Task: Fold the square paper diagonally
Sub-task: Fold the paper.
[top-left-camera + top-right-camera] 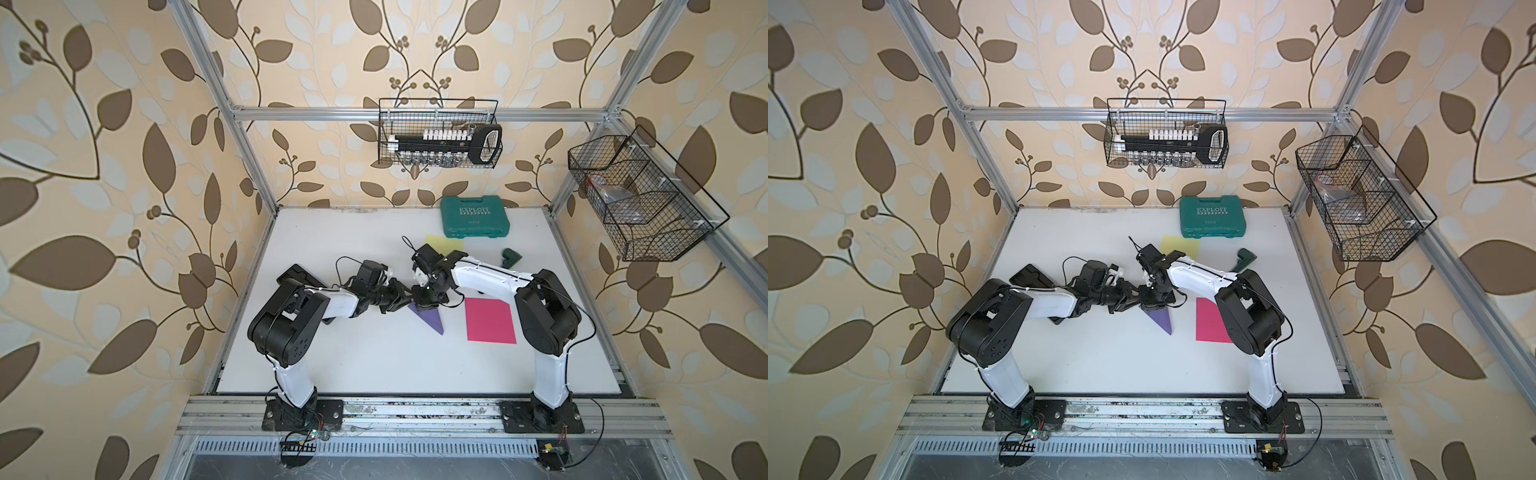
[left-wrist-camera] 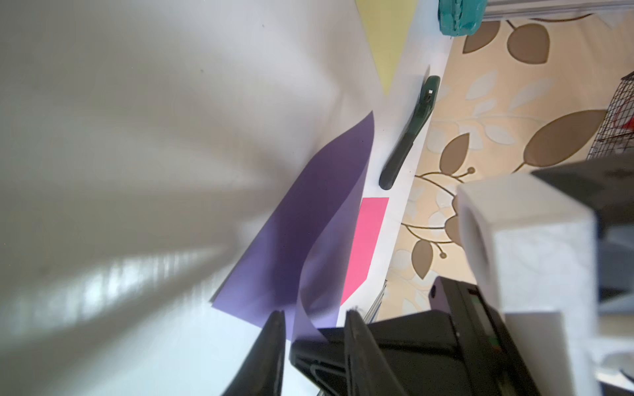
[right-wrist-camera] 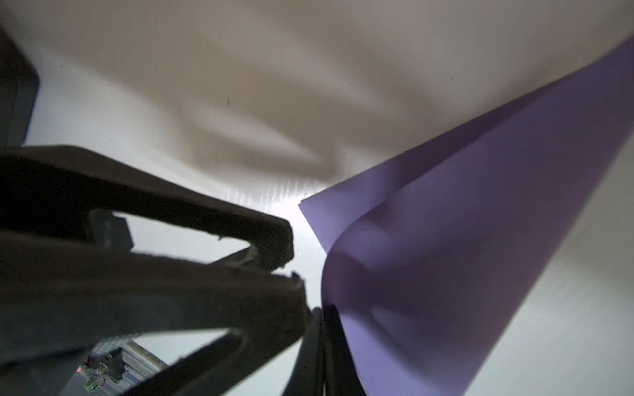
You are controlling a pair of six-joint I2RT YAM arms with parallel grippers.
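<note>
The purple square paper (image 1: 430,321) (image 1: 1163,322) lies mid-table, doubled over into a rough triangle. Its upper layer (image 2: 319,260) curls up off the lower one (image 3: 480,240). My right gripper (image 1: 426,305) (image 3: 320,310) points down at the triangle's far-left corner, shut on the tip of the raised flap. My left gripper (image 1: 409,300) (image 2: 315,317) comes in from the left with its jaws apart. The curled flap and the right gripper's fingertips sit just beyond the tips of those jaws. The paper's far corner is hidden under both grippers in both top views.
A pink sheet (image 1: 490,320) lies just right of the purple one, a yellow sheet (image 1: 436,240) behind the grippers. A teal tool case (image 1: 475,216) stands at the back, a dark green tool (image 1: 510,258) to its right. Wire baskets (image 1: 440,133) (image 1: 640,195) hang on the frame.
</note>
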